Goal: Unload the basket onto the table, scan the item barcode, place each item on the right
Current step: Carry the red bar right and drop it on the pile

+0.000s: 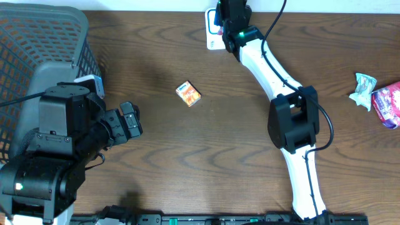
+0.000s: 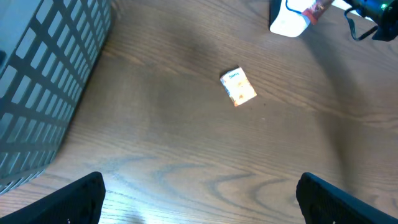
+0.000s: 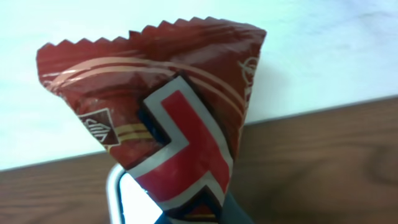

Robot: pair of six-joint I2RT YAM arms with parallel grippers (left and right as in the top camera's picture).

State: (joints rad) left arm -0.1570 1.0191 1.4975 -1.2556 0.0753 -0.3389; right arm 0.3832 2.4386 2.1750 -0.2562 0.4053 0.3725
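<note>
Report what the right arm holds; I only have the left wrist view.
Observer: The right fingers are shut on a red wrapper with a zigzag top edge.
Operator: Check it for a barcode.
Observer: None shows on the face toward the right wrist camera, only a red and white cross pattern.
Operator: List what else is out there.
Observer: A pale packet and a pink packet lie far right in the overhead view.
</note>
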